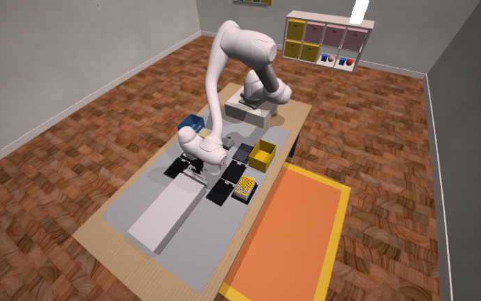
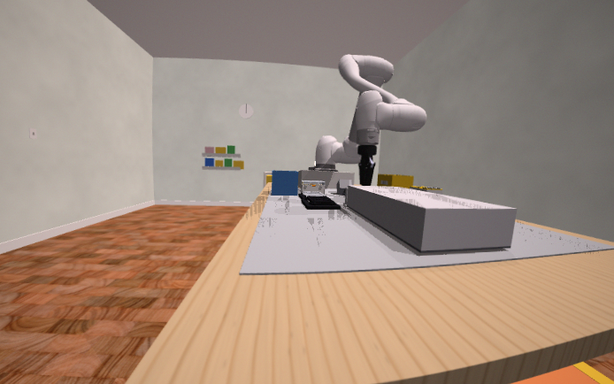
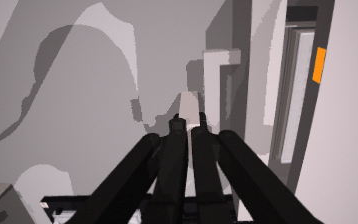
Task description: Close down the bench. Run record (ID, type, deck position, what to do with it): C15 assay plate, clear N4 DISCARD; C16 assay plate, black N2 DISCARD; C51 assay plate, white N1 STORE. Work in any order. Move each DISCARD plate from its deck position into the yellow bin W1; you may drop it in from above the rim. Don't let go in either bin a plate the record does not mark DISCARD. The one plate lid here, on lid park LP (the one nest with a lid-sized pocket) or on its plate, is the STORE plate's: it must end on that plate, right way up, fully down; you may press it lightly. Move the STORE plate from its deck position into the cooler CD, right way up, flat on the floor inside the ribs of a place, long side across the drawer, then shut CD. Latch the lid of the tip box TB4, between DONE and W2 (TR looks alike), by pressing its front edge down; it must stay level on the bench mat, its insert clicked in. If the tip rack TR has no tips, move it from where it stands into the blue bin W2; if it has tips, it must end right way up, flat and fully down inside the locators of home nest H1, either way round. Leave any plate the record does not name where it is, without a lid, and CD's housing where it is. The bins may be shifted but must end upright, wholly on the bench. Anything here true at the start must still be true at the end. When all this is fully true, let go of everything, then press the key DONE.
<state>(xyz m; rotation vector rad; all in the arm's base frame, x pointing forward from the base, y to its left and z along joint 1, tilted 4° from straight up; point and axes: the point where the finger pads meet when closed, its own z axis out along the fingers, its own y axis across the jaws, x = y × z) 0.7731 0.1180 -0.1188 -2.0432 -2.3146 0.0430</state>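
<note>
My gripper is shut and empty, low over the grey mat at the drawer end of the cooler CD. It also shows in the side view. In the wrist view the drawer front lies just to the right of my fingertips. A narrow gap still shows a strip of the white plate inside, beside an orange mark. The yellow bin W1 stands at the right. The tip rack TR with yellow tips sits on a black nest. The tip box TB4 is partly hidden behind my arm.
The blue bin W2 stands at the back left. The DONE key is beside my arm. Black nests lie around my wrist. A clear item sits on a nest in the side view.
</note>
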